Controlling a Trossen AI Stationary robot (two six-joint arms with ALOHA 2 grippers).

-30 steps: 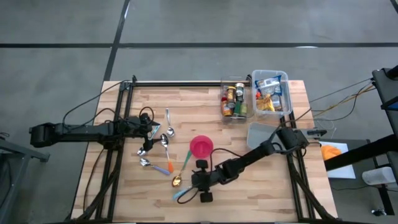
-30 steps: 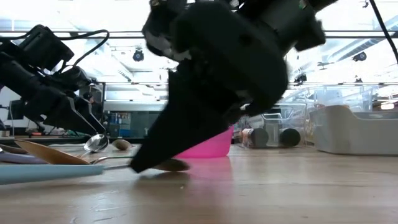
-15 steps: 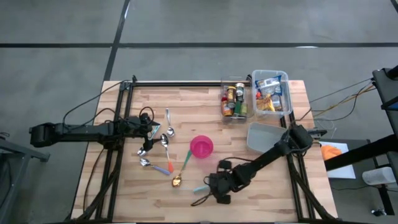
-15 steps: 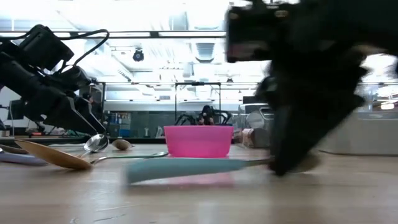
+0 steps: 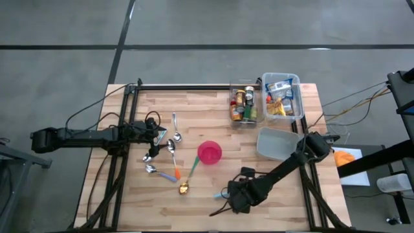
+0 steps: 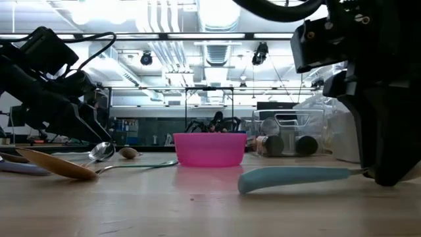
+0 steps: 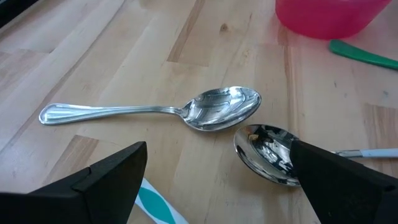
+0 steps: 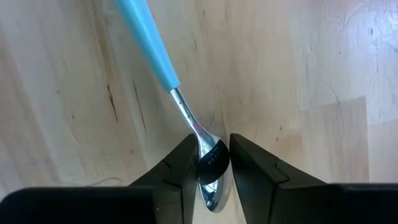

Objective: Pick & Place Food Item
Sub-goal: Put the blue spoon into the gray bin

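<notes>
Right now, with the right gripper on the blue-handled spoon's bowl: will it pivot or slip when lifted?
Likely stiff: the blue-handled spoon looks metal. The right gripper pinches its glossy curved bowl, so slipping seems possible. The long handle extends away, so it may swing downward.

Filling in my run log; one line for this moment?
right gripper: shut on blue-handled spoon, by bowl end | left gripper: open, waiting over spoons

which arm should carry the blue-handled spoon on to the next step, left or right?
Right. The right gripper is already shut on the blue-handled spoon, pinching its bowl near the table's front edge. The left gripper is open and parked by the metal spoons across the table.
</notes>
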